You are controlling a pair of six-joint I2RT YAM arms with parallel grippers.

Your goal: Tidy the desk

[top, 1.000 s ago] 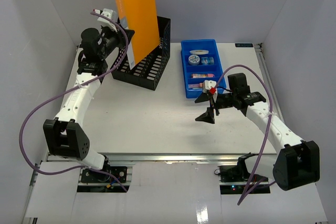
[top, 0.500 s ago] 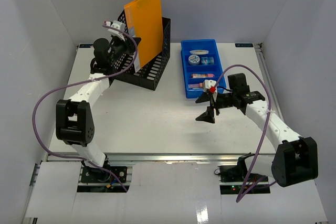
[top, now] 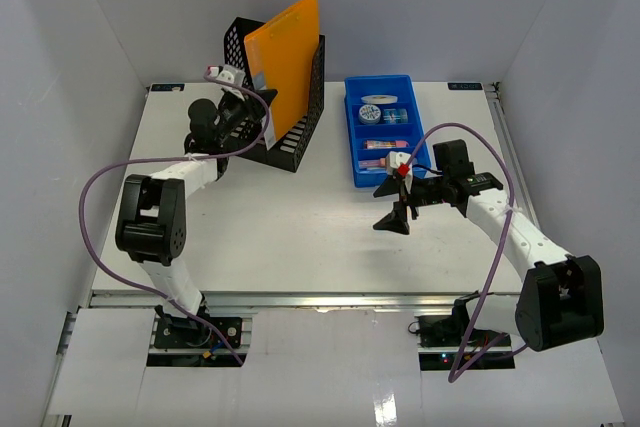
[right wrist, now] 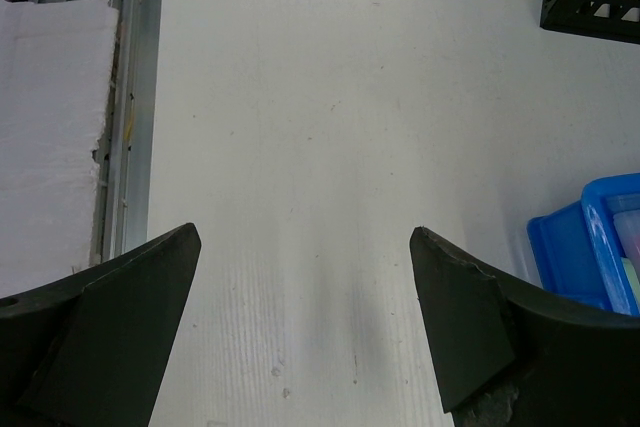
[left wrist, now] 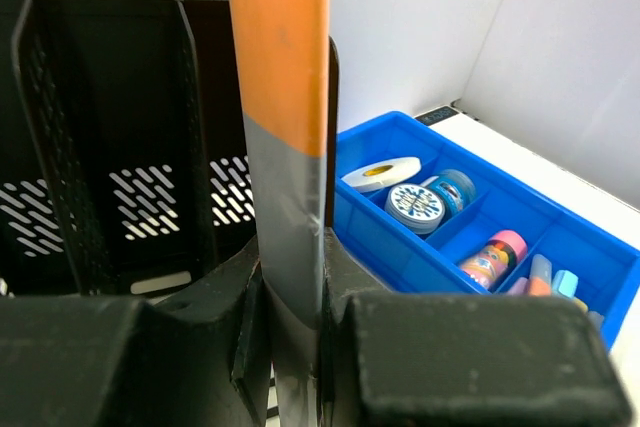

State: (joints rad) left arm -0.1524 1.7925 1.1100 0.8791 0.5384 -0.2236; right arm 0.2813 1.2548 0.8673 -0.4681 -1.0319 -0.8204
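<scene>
At the desk's (top: 300, 227) far left, the left gripper (left wrist: 292, 337) clamps an upright folder (top: 287, 52) in the rack (top: 300, 142); the right gripper (top: 392, 209) gapes empty.

**Rack left, tray right, on desk**

On the desk (top: 300, 237), the mesh rack (top: 290, 142) is sitting far left, with the compartment tray (top: 352, 137) lying right of it, apart. The folder (top: 285, 57) is standing tilted in the rack, with the left gripper (top: 250, 112) sitting at its near-left edge. A tape roll and two jars are lying in the tray's far compartment. The right gripper (top: 392, 205) is hanging before the tray.
</scene>
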